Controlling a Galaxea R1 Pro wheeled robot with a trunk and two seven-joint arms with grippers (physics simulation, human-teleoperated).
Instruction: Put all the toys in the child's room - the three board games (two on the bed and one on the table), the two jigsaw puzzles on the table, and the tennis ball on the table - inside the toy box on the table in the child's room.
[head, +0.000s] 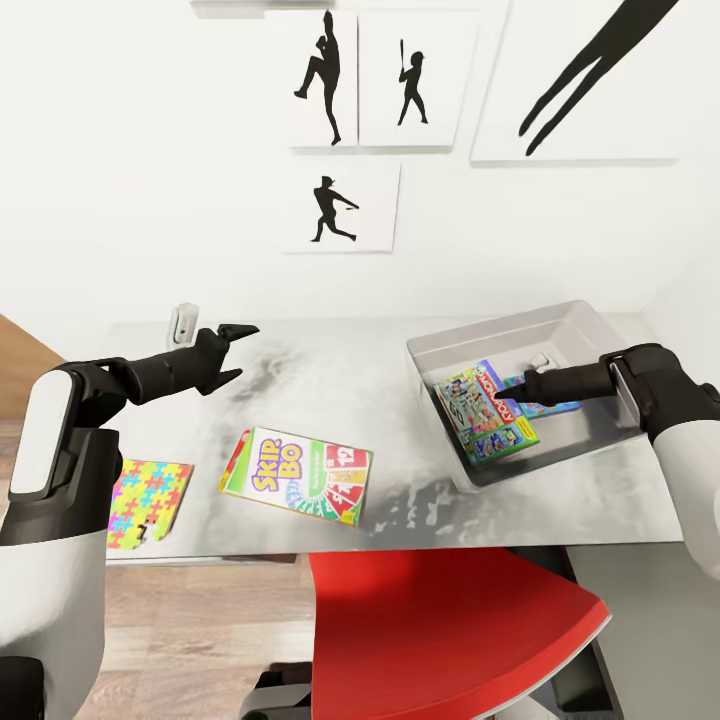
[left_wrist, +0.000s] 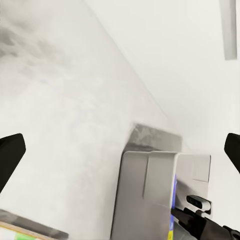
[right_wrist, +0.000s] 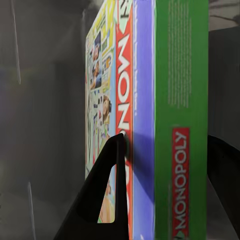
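Note:
The toy box (head: 520, 338) sits on the table (head: 330, 385) at the right. Inside it lie a pale green-white board game (head: 485, 418) and a blue one (head: 550, 404). My right gripper (head: 508, 392) hovers open over them, its fingers (right_wrist: 107, 195) straddling the green Monopoly box (right_wrist: 180, 100). The SKIP-BO board game (head: 297, 475) lies flat near the table's front edge, with a jigsaw puzzle (head: 148, 502) at the front left corner. My left gripper (head: 233, 353) hangs open above the table's back left, holding nothing. The left wrist view looks toward the toy box (left_wrist: 150, 185). The tennis ball is out of view.
A red chair (head: 440, 630) stands tucked against the table's front edge, below the SKIP-BO box. A white wall with baseball silhouette pictures (head: 340, 205) runs right behind the table. Wood floor (head: 200, 610) shows at the front left.

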